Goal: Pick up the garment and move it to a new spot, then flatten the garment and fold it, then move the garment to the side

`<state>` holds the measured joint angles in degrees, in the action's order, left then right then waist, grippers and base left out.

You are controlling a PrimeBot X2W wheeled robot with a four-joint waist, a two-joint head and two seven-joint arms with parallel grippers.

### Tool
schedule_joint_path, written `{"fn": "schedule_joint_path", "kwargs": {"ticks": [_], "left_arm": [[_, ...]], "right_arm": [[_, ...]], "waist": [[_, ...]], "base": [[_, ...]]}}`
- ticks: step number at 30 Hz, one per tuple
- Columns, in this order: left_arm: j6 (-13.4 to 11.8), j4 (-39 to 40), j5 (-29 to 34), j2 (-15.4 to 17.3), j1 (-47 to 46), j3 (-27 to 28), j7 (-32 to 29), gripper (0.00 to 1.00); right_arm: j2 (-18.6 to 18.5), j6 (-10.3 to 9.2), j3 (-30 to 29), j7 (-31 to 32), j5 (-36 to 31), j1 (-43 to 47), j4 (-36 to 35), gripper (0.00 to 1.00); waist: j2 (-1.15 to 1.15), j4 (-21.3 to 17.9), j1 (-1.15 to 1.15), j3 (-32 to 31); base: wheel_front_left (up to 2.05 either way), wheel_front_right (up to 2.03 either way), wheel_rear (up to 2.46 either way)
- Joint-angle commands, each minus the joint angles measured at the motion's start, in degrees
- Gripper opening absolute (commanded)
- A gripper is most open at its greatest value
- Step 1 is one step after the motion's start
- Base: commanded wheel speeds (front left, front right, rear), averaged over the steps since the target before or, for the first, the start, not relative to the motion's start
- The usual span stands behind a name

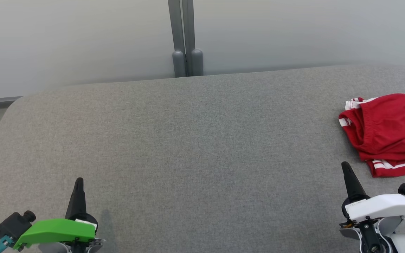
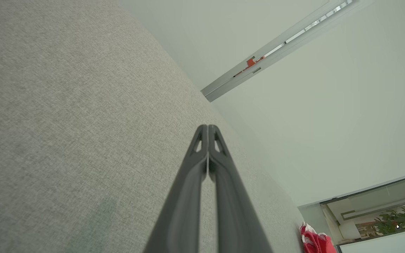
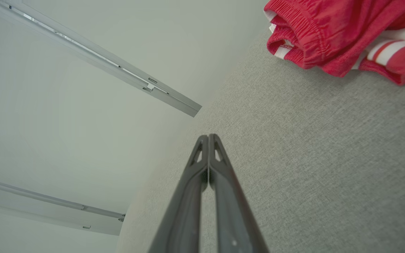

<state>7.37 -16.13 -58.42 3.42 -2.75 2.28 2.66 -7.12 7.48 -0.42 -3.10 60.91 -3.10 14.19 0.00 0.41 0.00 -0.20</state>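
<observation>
One red cloth garment with white side stripes and a gathered elastic waistband lies in a loose folded bundle at the right end of the grey woven-fabric tabletop, partly cut off by the head view's right edge. Its waistband faces left, toward the tabletop's middle. White stripes show at its far left corner and along its near edge, running roughly left to right. Since the bundle runs out of the picture, its long axis cannot be told. The right wrist view shows the garment rumpled, with layers stacked, and the left wrist view catches a small part of it far along the tabletop.

The right tool, under a white cover, sits just beside the garment's near left corner without touching it. Its dark fingers are pressed together on nothing. The left tool, under a green cover, rests well apart at the near left, with its fingers likewise together and empty. Behind the far edge stands a grey metal post against a pale wall.
</observation>
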Motion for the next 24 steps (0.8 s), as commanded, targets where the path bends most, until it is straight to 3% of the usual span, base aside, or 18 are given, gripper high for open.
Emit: {"fn": "schedule_joint_path", "kwargs": {"ticks": [1, 24], "left_arm": [[0.09, 0.75, -1.83, 0.17, -1.67, 0.51, -0.31, 0.00], [0.13, 1.34, -14.51, -0.10, -2.55, 2.08, -3.87, 0.00]], "right_arm": [[-0.08, 0.02, -0.46, 0.39, 1.52, -1.50, -0.59, 0.00], [1.58, 0.02, -2.64, 4.03, 13.40, -2.29, -0.49, 0.00]], "waist": [[0.00, -0.01, 0.00, 0.01], [0.00, -0.14, 0.00, 0.13]], "base": [[0.00, 0.00, 0.00], [0.00, 0.00, 0.00]]}}
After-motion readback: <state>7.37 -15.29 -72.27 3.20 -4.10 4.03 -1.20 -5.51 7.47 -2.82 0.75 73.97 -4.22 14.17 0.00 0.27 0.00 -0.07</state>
